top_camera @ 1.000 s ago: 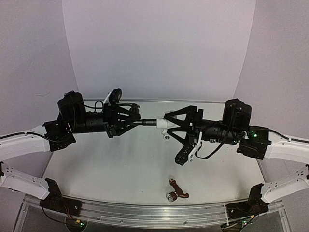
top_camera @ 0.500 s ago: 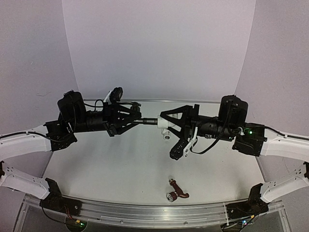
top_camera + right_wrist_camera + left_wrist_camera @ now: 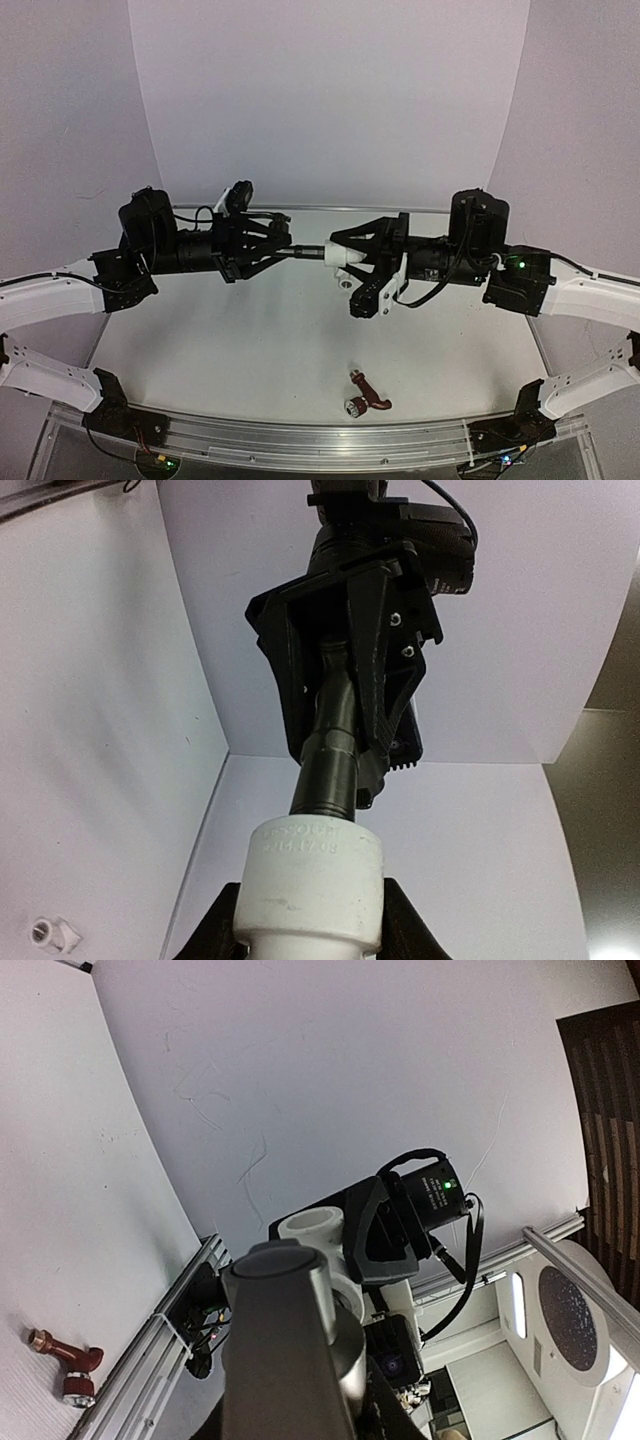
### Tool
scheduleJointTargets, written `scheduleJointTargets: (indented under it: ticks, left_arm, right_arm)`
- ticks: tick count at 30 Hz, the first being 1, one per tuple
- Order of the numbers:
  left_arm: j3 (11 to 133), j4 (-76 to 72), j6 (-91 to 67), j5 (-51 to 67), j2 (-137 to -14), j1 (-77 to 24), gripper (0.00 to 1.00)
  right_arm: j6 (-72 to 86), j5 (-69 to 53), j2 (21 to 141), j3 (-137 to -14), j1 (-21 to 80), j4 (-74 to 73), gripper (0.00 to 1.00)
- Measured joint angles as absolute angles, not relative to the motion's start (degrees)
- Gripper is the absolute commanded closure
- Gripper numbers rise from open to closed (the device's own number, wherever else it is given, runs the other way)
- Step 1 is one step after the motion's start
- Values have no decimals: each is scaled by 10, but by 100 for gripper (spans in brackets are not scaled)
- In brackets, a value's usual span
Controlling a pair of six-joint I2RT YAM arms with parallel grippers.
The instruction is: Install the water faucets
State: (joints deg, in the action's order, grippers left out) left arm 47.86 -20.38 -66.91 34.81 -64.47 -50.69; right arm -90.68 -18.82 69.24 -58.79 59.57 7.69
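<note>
My left gripper (image 3: 284, 250) is shut on the dark grey faucet (image 3: 308, 252) and holds it level above the table, pointing right. My right gripper (image 3: 348, 256) is shut on a white elbow fitting (image 3: 337, 258) and faces it. In the right wrist view the faucet's ringed end (image 3: 335, 765) sits in the fitting's socket (image 3: 310, 880), with the left gripper (image 3: 345, 650) behind it. In the left wrist view the faucet (image 3: 290, 1350) fills the foreground, with the fitting (image 3: 315, 1228) beyond it. The reddish-brown faucet (image 3: 367, 394) lies on the table near the front edge; it also shows in the left wrist view (image 3: 66, 1362).
A second small white fitting (image 3: 346, 281) lies on the table (image 3: 200, 340) below the joined parts and shows in the right wrist view (image 3: 50, 935). A metal rail (image 3: 300, 435) runs along the front edge. White walls enclose the back and sides.
My right wrist has turned about its own axis with the fitting on the faucet's end, and its camera side swung up and left. The left arm has stayed still.
</note>
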Motion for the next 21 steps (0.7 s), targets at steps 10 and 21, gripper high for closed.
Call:
scheduleJointTargets:
  ticks: [10,21]
  left_arm:
    - [480,-233,-513,361,-621,-518,100]
    - [504,-197,-428,364,-611,-530,100]
  right_arm:
    - [-663,-239,693,-624,596,52,100]
    - [-613,-276,691,-638,595,43,100]
